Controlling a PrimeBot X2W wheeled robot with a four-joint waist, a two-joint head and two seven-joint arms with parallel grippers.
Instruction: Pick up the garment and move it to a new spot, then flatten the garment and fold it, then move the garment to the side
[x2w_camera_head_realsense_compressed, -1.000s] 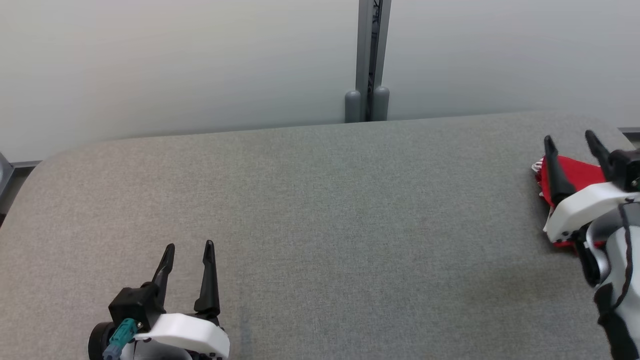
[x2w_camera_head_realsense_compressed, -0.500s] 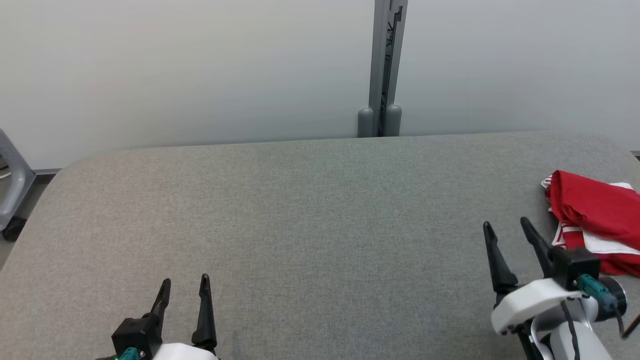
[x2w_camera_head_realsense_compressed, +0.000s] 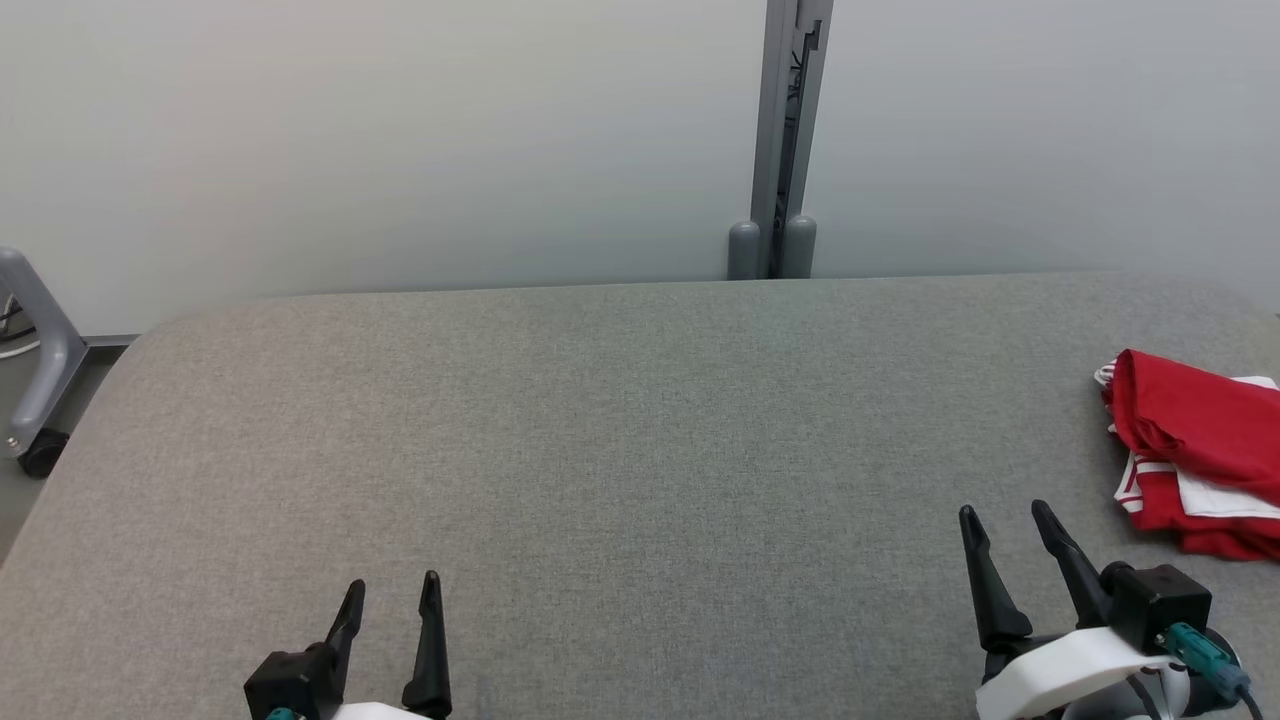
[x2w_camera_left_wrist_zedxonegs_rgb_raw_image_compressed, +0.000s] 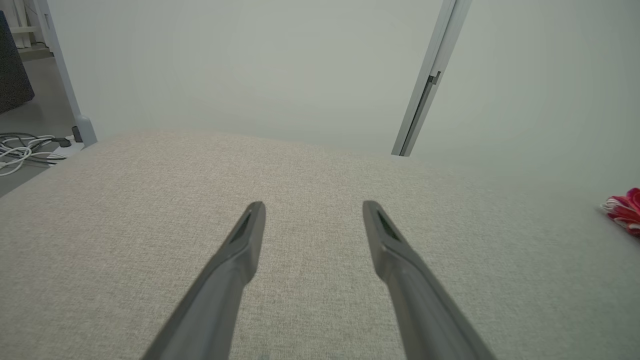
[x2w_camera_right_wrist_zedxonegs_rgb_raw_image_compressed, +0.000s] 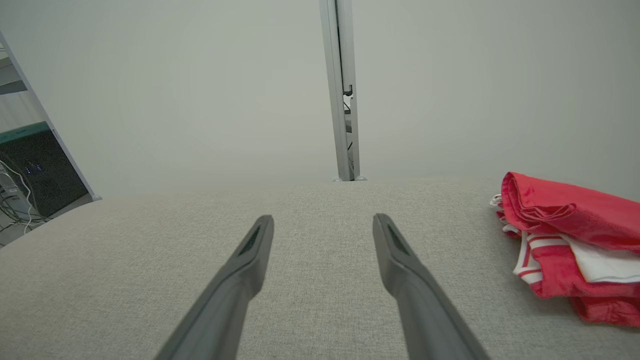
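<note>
At the far left edge of the head view you have a grey metal leg (x2w_camera_head_realsense_compressed: 58, 360) on a dark caster (x2w_camera_head_realsense_compressed: 40, 455). It stands on the floor just off the rounded corner of the table (x2w_camera_head_realsense_compressed: 640, 420). In the left wrist view, a tangle of cables (x2w_camera_left_wrist_zedxonegs_rgb_raw_image_compressed: 22, 150) lies on the floor at the left edge. The table, covered in grey fabric, spans the lower part of the head view.

At the lower left, your left gripper (x2w_camera_head_realsense_compressed: 394, 581) points up the frame with its two dark fingers apart and nothing between them. The left wrist view shows bare fabric in the gap.

In the upper middle, a grey post (x2w_camera_head_realsense_compressed: 790, 120) runs down between two pale wall panels (x2w_camera_head_realsense_compressed: 400, 150) to the table's far edge. Two rounded caps (x2w_camera_head_realsense_compressed: 770, 250) sit at its foot.

At the lower right, your right gripper (x2w_camera_head_realsense_compressed: 1003, 509) leans slightly left, its fingers likewise spread and holding nothing.

The garment (x2w_camera_head_realsense_compressed: 1190, 430), red and white, lies in loose folds on the table at the right edge of the frame, partly cut off by it. It sits up and to the right of the right gripper, near but not touching. In the right wrist view it lies at the right edge, with a red fold on top and white cloth with red stripes beneath. In the left wrist view a small red-and-white bit of it sits at the far right edge.
</note>
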